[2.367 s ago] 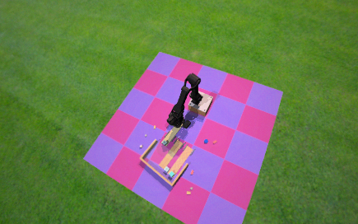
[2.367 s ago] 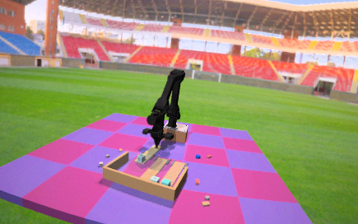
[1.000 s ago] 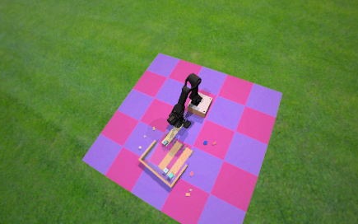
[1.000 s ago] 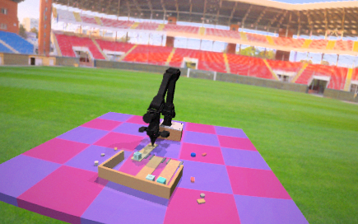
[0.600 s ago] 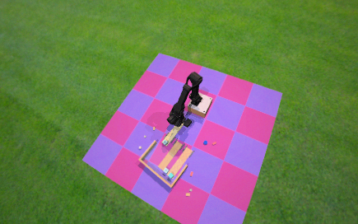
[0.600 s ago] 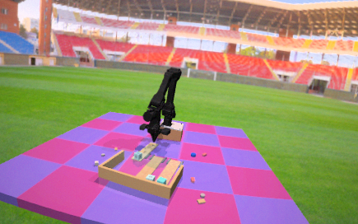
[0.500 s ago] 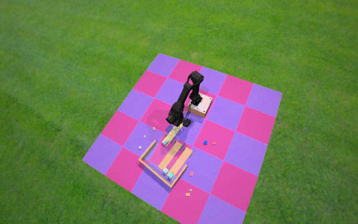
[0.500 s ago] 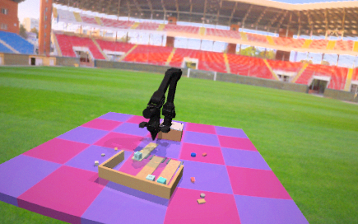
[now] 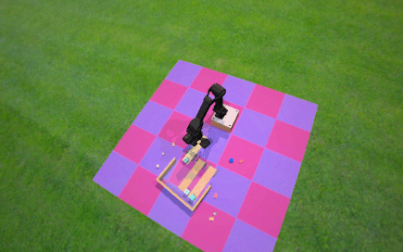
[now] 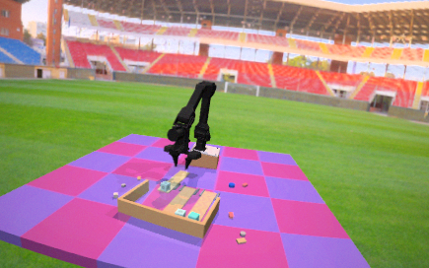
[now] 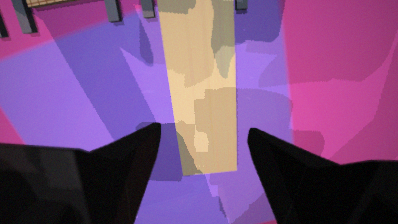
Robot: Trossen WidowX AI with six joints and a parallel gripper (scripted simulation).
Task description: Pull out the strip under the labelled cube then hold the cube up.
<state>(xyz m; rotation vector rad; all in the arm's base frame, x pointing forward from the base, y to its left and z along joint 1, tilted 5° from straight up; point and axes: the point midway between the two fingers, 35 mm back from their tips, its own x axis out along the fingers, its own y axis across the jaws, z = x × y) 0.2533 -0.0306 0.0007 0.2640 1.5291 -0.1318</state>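
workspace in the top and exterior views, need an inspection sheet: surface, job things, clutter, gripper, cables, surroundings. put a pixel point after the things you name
surface: checkered mat (image 9: 288, 190) (image 10: 317, 212), pink and purple
job's things: one strip (image 9: 194, 152) (image 10: 178, 177) (image 11: 210, 100) sticks out farther toward the arm than the other two, a pale cube (image 9: 185, 159) (image 10: 165, 185) on it; two more cubes by the wooden frame's (image 9: 175, 195) (image 10: 164, 217) wall; label unreadable
clutter: small bits, including a blue one (image 9: 231, 160) (image 10: 231, 185), outside the frame
gripper (image 9: 196, 142) (image 10: 181, 167) (image 11: 205, 131): open, holding nothing
cables: nothing seen
surroundings: grass, stadium stands
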